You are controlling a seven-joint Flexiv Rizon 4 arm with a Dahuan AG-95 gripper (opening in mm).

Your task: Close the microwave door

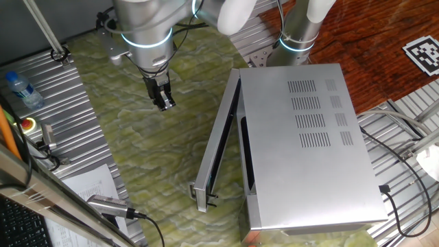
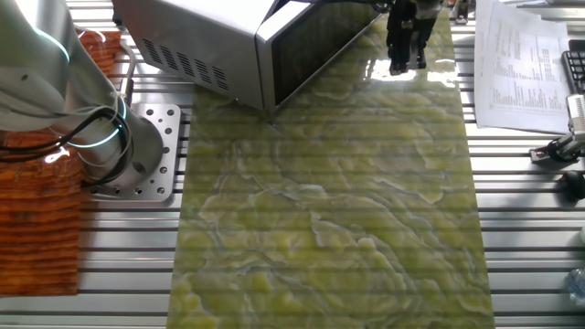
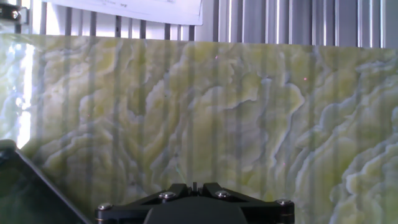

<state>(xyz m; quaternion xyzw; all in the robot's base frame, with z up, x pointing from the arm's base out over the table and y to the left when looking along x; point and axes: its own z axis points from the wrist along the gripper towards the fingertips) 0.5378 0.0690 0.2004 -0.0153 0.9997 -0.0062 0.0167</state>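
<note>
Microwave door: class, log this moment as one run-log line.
microwave door: ajar | end effector: above mat, apart from door | contact: none | task: not done

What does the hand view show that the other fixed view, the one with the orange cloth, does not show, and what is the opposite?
Both views show the white paper sheet straight ahead of the hand. Only the fixed view shows the microwave's body and the arm base. Both show part of the microwave door, the pincer and the green marbled mat on the slatted table.

Silver-grey arm [image 1: 147, 24], glowing cyan joint rings; black gripper [image 1: 163, 103] (small silver screws), black cables
</note>
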